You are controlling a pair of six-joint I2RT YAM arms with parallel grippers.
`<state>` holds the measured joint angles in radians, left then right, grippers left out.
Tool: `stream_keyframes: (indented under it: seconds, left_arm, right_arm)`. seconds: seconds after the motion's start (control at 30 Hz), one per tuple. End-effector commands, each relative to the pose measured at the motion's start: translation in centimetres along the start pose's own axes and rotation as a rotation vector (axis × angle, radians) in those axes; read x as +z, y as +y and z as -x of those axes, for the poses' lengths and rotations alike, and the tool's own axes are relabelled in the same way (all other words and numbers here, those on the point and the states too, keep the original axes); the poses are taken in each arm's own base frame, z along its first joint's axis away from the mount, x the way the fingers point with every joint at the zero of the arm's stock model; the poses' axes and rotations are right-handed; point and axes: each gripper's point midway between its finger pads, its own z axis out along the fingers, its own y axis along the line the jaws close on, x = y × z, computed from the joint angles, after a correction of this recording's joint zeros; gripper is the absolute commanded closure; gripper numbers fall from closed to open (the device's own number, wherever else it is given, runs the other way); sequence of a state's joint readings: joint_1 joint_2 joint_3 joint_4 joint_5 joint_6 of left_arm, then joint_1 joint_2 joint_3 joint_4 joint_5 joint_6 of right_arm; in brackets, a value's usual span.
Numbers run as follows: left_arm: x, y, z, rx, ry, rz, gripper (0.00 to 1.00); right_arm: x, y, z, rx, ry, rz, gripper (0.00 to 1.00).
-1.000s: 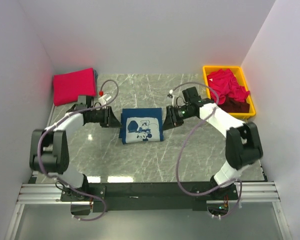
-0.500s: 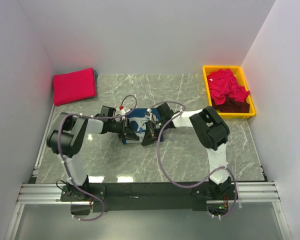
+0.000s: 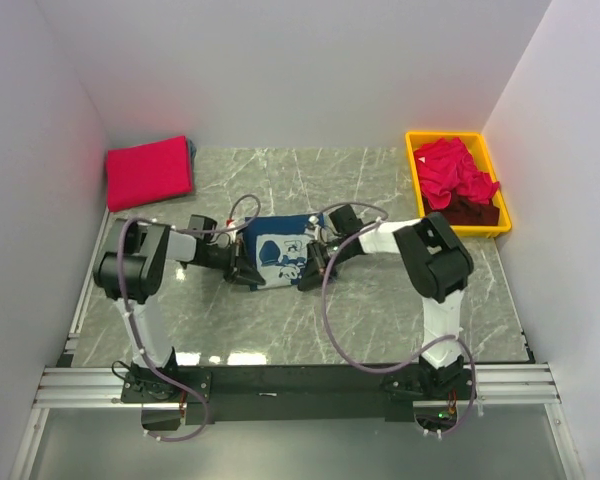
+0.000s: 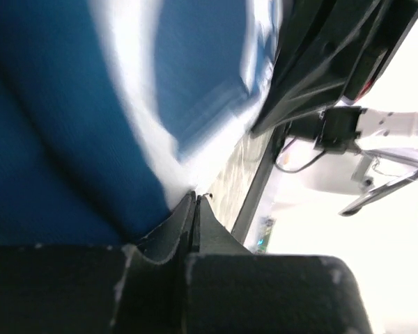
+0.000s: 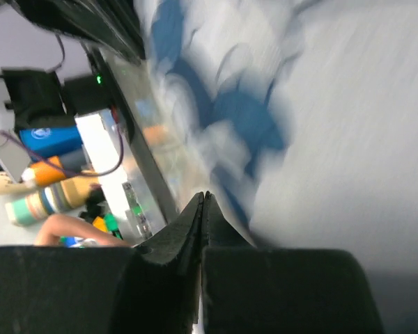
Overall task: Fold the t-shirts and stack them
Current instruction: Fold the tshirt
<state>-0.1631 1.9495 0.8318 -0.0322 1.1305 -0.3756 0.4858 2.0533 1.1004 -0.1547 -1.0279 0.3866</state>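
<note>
Navy cloth with a white print: the navy t-shirt (image 3: 280, 250) lies folded between my two grippers. My left gripper (image 3: 242, 272) is at its near-left corner and my right gripper (image 3: 310, 270) at its near-right corner, both touching its edge. Both pairs of fingers are clenched tight; whether cloth is pinched I cannot tell. A folded red t-shirt (image 3: 148, 172) lies well beyond my left gripper, so I judge the stack begun. The crumpled red-pink shirts (image 3: 455, 170) and maroon shirt (image 3: 475, 212) wait in the yellow bin (image 3: 412, 160), far outside my right gripper.
</note>
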Motion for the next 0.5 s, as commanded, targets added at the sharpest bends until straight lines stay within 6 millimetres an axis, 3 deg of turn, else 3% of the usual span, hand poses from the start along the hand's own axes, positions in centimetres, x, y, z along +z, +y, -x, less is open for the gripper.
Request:
stream_keyframes:
  seconds: [0.0,0.07,0.1,0.2,0.23,0.27,0.33,0.37,0.43,0.47]
  left_arm:
    - [-2.6,-3.9,-0.3,0.229,-0.005,-0.023,0.98]
    - [-3.8,-7.0,0.8,0.339,-0.048,-0.042,0.98]
    - [-4.2,-8.4,2.2,0.378,-0.086,-0.044,0.98]
    - [-4.5,-10.8,6.6,0.45,-0.2,-0.035,0.95]
    - [-4.4,-11.1,7.5,0.453,-0.217,-0.031,0.94]
    - [-3.9,-10.0,8.6,0.412,-0.227,-0.004,0.94]
    - [-3.7,-10.7,11.5,0.42,-0.29,-0.017,0.94]
    - [-3.1,-9.2,12.6,0.382,-0.309,0.004,0.94]
    - [-2.8,-9.6,15.0,0.378,-0.357,-0.022,0.93]
    - [-2.0,-7.9,15.5,0.329,-0.352,-0.016,0.93]
  right_arm:
    - [-4.2,3.8,0.8,-0.178,-0.067,-0.015,1.0]
    - [-6.0,6.6,2.3,-0.247,-0.118,0.004,1.0]
    - [-6.9,8.1,4.2,-0.29,-0.161,0.011,1.0]
    - [-8.3,9.0,8.9,-0.289,-0.259,0.02,0.99]
    - [-7.7,7.8,10.2,-0.248,-0.262,0.019,0.99]
    - [-7.4,7.6,11.2,-0.24,-0.266,0.025,0.99]
    - [-7.3,7.8,13.6,-0.261,-0.295,0.04,0.98]
    - [-6.4,6.3,14.3,-0.218,-0.285,0.036,0.99]
    - [-6.5,6.0,16.5,-0.235,-0.325,0.044,0.99]
    - [-6.0,4.1,17.2,-0.179,-0.323,0.039,0.98]
